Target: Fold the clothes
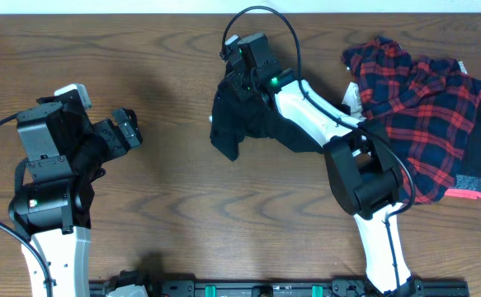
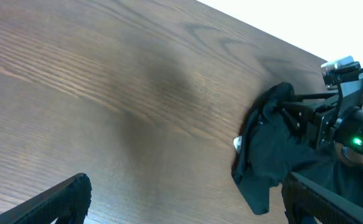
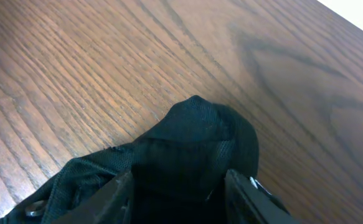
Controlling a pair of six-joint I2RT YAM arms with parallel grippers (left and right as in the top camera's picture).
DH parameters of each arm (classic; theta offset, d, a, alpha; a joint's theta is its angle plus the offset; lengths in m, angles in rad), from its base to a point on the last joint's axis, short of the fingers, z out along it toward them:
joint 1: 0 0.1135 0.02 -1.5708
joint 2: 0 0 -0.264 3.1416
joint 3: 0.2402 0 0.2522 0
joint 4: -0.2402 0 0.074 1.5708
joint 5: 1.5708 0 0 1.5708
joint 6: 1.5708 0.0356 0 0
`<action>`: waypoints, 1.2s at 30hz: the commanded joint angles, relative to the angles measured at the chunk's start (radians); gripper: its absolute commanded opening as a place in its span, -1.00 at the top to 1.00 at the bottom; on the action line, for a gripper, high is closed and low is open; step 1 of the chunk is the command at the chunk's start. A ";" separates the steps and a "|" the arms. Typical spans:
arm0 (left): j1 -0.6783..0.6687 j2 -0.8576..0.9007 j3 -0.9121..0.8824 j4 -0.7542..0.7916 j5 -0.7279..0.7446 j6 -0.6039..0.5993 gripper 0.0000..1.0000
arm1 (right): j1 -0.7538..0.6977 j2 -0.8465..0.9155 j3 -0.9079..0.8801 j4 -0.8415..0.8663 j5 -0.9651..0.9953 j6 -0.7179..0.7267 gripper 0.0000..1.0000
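A black shirt (image 1: pixel 238 124) lies bunched at the table's upper middle, trailing under the right arm; the left wrist view shows the same black shirt (image 2: pixel 265 158). My right gripper (image 1: pixel 238 81) is closing on a thick fold of it, and the dark mesh fabric (image 3: pixel 193 130) fills the gap between the fingers (image 3: pixel 116 196). My left gripper (image 1: pixel 126 132) hovers wide open over bare wood at the left, well apart from the shirt. Nothing sits between the left gripper's (image 2: pixel 184 190) fingers. No logo shows.
A red-and-navy plaid garment (image 1: pixel 422 103) is heaped at the right, with a white piece (image 1: pixel 351 95) at its left edge and a dark piece with a pink hem (image 1: pixel 475 186) beneath. The right arm (image 1: pixel 364 173) reaches across from the front edge.
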 commanded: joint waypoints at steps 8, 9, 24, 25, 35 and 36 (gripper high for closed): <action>0.003 0.002 0.023 -0.002 0.013 -0.013 -0.96 | -0.002 0.041 0.014 0.021 -0.003 0.056 0.98; 0.003 0.002 0.023 -0.002 0.013 -0.013 -0.96 | -0.001 0.033 0.017 0.019 -0.011 0.056 0.98; 0.003 0.002 0.023 -0.002 0.013 -0.013 -0.96 | 0.004 -0.370 0.032 -0.010 -0.039 -0.081 0.98; 0.003 0.002 0.023 -0.002 0.013 -0.013 -0.96 | 0.004 -0.375 0.032 -0.010 -0.039 -0.083 0.98; 0.003 0.002 0.023 -0.002 0.013 -0.013 -0.96 | -0.003 -0.167 0.032 -0.055 -0.038 -0.078 -0.43; 0.003 0.002 0.023 -0.002 0.013 -0.013 -0.96 | -0.003 -0.145 0.032 -0.052 -0.038 -0.076 -0.45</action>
